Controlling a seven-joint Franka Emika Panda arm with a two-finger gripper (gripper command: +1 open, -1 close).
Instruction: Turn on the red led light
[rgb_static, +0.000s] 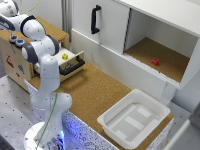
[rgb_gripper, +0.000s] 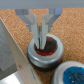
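Note:
The red led light (rgb_gripper: 46, 51) is a round red cap in a silver ring, set in a cork surface. My gripper (rgb_gripper: 43, 42) is shut, its two fingertips (rgb_gripper: 39, 39) together and resting on top of the red cap. The matching blue cap (rgb_gripper: 70, 74) sits right beside it. In the exterior view my gripper (rgb_static: 5, 25) is at the far left over the top of the wooden box (rgb_static: 15, 62). Its fingertips cannot be made out there.
The box's drawer (rgb_static: 70, 62) stands open with a yellow cube (rgb_static: 65, 56) inside. A small red cube (rgb_static: 155, 61) lies in the open white cabinet (rgb_static: 165, 45). A white tray (rgb_static: 134, 118) sits on the cork tabletop (rgb_static: 95, 92) at the exterior view's right.

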